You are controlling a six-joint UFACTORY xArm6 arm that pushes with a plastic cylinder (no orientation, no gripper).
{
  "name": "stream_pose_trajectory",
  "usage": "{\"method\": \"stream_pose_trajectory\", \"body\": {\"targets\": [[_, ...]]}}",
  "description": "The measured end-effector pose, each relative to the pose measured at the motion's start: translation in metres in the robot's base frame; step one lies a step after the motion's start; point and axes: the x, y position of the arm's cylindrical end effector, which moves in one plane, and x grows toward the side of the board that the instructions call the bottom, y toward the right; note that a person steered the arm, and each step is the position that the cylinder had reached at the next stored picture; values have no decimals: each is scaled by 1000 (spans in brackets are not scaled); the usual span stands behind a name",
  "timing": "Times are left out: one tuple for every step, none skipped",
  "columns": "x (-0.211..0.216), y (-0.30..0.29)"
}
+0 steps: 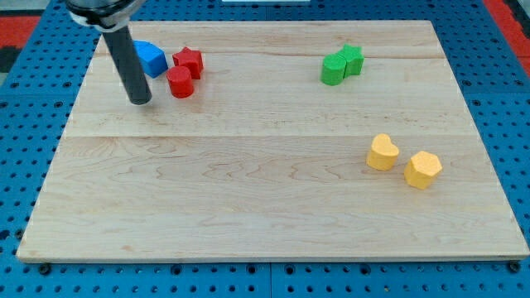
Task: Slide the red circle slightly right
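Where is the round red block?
The red circle sits near the board's top left, just below the red star, right of my tip.

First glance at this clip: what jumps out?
The dark rod at the view's upper left, my tip resting just left of the red circle, apart from it. Packed around that are a red star and blue block. Two green blocks sit top right, two yellow blocks lower right.

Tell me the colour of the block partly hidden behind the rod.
Blue, seen in the camera view.
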Motion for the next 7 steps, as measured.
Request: {"method": "stream_pose_trajectory", "body": {"targets": [[0,13],[1,5],[-15,-21],[-24,-23],[-24,-17],[-24,0],[-24,23]]}}
